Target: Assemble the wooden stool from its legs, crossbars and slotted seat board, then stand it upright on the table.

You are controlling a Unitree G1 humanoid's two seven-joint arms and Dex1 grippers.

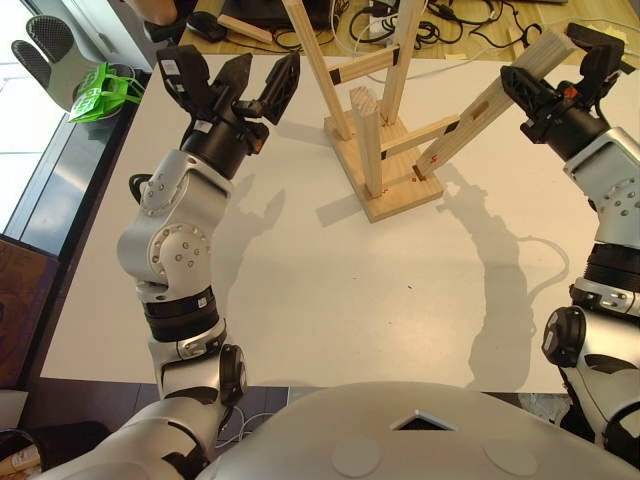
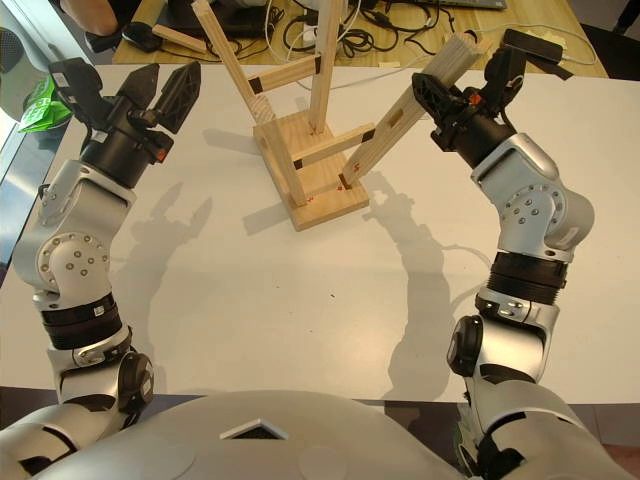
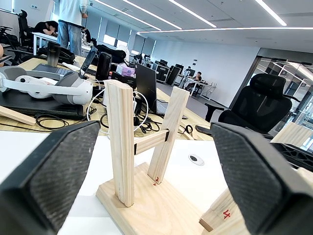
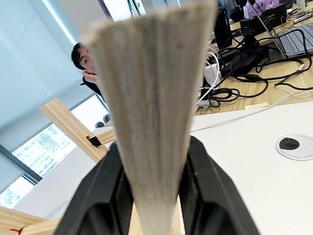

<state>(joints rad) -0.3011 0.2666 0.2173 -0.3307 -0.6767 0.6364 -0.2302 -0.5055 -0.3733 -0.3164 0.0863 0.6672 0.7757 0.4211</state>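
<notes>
The upturned stool's seat board (image 1: 398, 198) lies flat on the table (image 1: 300, 300). Its tilted leg (image 1: 470, 120), clenched in the right end effector (image 1: 545, 85), might lever the board over or jam. The released left end effector (image 1: 228, 82) braces nothing.

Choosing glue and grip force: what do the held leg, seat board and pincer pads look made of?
Held leg: pale unfinished wood, visible grain. Seat board: same bare light wood, probably softwood. Pincer pads: black, finely textured, likely rubber.
</notes>
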